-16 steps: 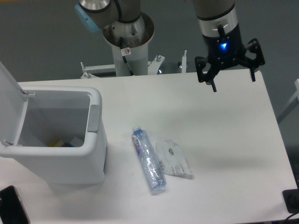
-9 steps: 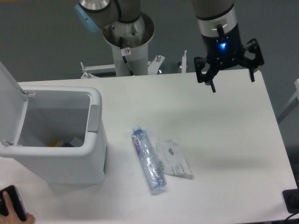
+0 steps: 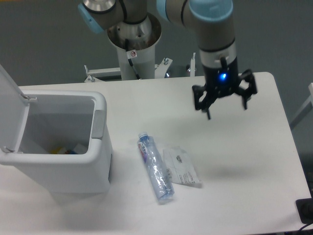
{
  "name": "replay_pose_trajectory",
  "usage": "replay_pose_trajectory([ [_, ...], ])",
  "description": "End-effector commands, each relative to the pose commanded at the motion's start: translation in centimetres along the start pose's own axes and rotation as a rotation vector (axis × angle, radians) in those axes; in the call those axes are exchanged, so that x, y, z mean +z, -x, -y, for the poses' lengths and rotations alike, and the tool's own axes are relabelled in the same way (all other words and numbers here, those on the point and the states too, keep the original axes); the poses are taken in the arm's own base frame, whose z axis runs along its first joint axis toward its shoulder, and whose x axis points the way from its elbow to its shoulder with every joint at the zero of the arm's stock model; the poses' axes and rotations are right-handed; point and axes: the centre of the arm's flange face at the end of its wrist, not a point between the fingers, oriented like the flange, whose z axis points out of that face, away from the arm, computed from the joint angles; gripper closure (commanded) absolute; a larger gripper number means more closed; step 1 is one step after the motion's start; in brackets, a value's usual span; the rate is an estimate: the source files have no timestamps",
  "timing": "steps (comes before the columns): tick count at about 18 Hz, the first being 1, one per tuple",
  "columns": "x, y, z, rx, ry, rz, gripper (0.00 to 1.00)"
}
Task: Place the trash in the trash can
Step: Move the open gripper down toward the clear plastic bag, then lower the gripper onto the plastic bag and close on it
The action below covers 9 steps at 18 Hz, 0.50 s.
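A crushed clear plastic bottle (image 3: 155,168) with a blue-and-red label lies on the white table, near the middle front. A flat clear wrapper (image 3: 182,166) with dark print lies right beside it, touching its right side. The white trash can (image 3: 95,169) stands at the left with its lid (image 3: 9,105) flipped open and a grey panel (image 3: 99,123) on its right side. My gripper (image 3: 226,108) hangs open and empty above the table, up and to the right of the trash, well apart from it.
Some coloured items (image 3: 66,149) lie at the bottom of the can. The robot's base column (image 3: 133,44) stands behind the table's back edge. A dark object (image 3: 305,211) sits at the table's front right corner.
My gripper has moved left and forward, down toward the table's middle, still open. A dark object and hand at the front left corner have left the view.
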Motion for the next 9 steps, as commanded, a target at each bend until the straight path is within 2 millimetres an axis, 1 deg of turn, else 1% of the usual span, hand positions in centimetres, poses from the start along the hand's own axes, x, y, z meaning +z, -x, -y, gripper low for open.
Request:
replay_pose_trajectory([
  [1,1.4,-0.2,0.2,-0.015,0.002,-0.061,0.00],
  [4,5.2,0.1,-0.6,-0.033,0.061,-0.097,0.00],
  [5,7.0,0.1,-1.3,-0.037,0.091,-0.114,0.00],
  [6,9.6,-0.1,-2.3,-0.043,0.134,-0.127,0.00],
  [7,11.2,-0.3,-2.9,-0.044,0.157,-0.134,0.00],
  [8,12.5,-1.1,-3.3,-0.041,0.168,-0.137,0.00],
  [9,13.2,-1.3,-3.5,-0.051,0.166,-0.135,0.00],
])
